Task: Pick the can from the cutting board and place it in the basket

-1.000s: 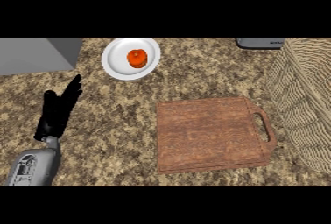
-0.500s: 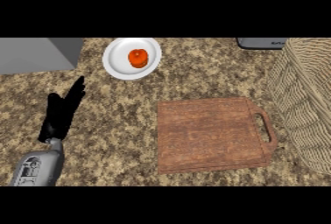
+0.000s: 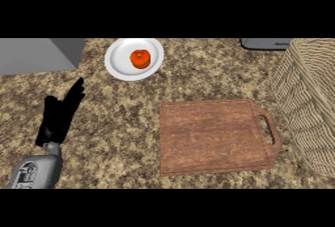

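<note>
Fingers (image 3: 72, 97) of left hand (image 3: 56, 126) stayed straight, holding nothing, barely moved; cutting board (image 3: 216, 135) to their right showed no can, prob. already in basket (image 3: 307, 111) beyond.

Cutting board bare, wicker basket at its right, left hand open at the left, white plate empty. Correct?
Not quite. The head view shows a round orange-red item on the white plate. The rest holds: cutting board bare, wicker basket at its right, left hand open.
</note>
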{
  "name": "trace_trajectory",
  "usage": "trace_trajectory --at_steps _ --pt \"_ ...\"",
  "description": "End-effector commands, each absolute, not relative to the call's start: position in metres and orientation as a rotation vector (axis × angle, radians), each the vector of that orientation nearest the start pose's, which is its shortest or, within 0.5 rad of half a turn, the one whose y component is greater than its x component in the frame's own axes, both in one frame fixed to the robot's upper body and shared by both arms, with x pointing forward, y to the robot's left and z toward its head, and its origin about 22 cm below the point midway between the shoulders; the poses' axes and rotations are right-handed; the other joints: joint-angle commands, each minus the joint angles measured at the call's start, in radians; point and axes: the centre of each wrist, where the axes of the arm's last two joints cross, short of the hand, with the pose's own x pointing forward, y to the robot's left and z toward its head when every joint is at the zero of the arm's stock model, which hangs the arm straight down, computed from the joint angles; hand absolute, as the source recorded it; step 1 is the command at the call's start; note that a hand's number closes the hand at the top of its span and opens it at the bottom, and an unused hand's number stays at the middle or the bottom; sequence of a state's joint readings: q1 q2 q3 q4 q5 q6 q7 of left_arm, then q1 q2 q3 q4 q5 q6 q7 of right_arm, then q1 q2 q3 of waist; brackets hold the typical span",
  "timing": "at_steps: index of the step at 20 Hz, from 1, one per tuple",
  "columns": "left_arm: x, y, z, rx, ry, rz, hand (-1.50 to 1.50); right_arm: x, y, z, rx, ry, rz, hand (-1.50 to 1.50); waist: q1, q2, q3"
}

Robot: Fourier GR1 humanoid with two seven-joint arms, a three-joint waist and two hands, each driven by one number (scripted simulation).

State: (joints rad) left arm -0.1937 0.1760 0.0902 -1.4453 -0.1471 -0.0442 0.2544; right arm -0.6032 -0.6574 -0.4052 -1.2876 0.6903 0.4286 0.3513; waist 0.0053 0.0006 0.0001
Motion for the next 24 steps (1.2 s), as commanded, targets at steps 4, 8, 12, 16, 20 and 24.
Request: trace_trajectory --at_steps 4,8,12,16,20,24 --pt "0.302 0.285 0.044 0.279 -1.356 -0.213 0.0 0.335 -0.424 0.196 -1.008 -1.238 0.437 -1.5 -0.002 0.0 0.0" --pt "0.296 0.272 0.03 0.261 -1.359 -0.214 0.0 0.323 -0.435 0.194 -1.042 -1.356 0.314 -1.5 -0.006 -0.001 0.0" --pt "0.297 0.268 0.023 0.275 -1.353 -0.187 0.0 0.316 -0.444 0.205 -1.1 -1.432 0.112 -1.5 -0.011 -0.001 0.0" --pt "0.292 0.267 0.022 0.275 -1.361 -0.216 0.0 0.299 -0.464 0.225 -1.14 -1.433 -0.016 -1.5 -0.009 -0.002 0.0" --pt "0.29 0.288 0.034 0.285 -1.358 -0.189 0.0 0.257 -0.519 0.251 -1.129 -1.374 -0.158 -1.5 -0.014 -0.005 0.0" --pt "0.29 0.281 0.029 0.283 -1.348 -0.203 0.0 0.213 -0.55 0.238 -1.121 -1.334 -0.205 -1.5 -0.02 -0.004 0.0"
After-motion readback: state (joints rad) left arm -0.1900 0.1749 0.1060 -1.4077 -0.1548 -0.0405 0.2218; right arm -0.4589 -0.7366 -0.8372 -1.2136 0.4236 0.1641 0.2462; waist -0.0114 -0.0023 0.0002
